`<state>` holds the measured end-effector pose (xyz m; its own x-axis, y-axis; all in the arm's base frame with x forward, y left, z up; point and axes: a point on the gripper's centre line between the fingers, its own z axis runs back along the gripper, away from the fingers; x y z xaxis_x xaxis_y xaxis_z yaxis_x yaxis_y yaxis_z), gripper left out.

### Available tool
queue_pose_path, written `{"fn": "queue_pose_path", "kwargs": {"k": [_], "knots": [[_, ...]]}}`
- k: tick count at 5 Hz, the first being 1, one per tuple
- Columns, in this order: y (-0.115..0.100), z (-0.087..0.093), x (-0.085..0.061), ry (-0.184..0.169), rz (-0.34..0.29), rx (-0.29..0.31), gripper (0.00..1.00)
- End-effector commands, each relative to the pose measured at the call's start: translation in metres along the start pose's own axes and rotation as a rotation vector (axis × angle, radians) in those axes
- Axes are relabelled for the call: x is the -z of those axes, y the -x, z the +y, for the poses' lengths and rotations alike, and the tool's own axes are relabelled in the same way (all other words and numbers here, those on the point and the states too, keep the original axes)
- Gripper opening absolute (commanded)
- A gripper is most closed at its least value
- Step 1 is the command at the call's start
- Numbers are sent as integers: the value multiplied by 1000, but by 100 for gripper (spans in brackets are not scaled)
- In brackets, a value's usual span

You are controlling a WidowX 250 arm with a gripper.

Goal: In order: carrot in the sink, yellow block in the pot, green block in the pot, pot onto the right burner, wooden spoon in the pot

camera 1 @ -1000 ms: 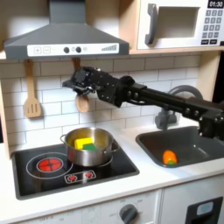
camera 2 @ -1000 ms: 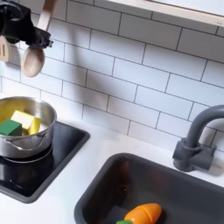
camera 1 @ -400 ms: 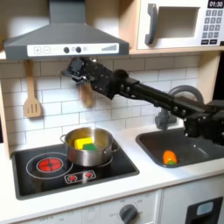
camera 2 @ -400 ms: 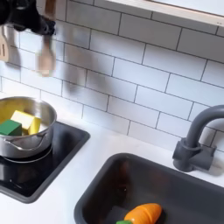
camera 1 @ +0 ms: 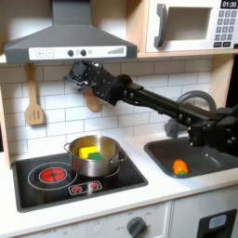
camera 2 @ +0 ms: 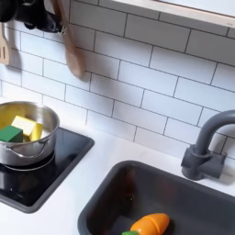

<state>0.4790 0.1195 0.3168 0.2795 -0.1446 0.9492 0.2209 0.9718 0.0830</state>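
Swung aside since a second ago, the light-brown wooden spoon (camera 2: 72, 44) now hangs tilted against the white tiles, not held by the black fingers (camera 1: 82, 73) above the shiny steel pot (camera 1: 94, 156). That pot, on the right burner, holds the yellow block (camera 2: 22, 125) and green block (camera 2: 11, 134). The orange carrot (camera 2: 150, 224) lies in the dark grey sink (camera 2: 101, 204).

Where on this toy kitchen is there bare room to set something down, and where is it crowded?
Free: the glowing burner left of the pot in the first exterior view, and the white counter between stove and sink. Crowded: the pot, holding the yellow block and green block.
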Motion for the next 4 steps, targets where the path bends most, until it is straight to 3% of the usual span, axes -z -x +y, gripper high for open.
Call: {"fn": "queue_pose_path", "kwargs": {"k": [1,2,4], "knots": [[11,-6,-10,-15,42,-47,100],[15,-8,-18,-41,70,-61,100],[28,-10,-12,-59,103,-125,100]]}}
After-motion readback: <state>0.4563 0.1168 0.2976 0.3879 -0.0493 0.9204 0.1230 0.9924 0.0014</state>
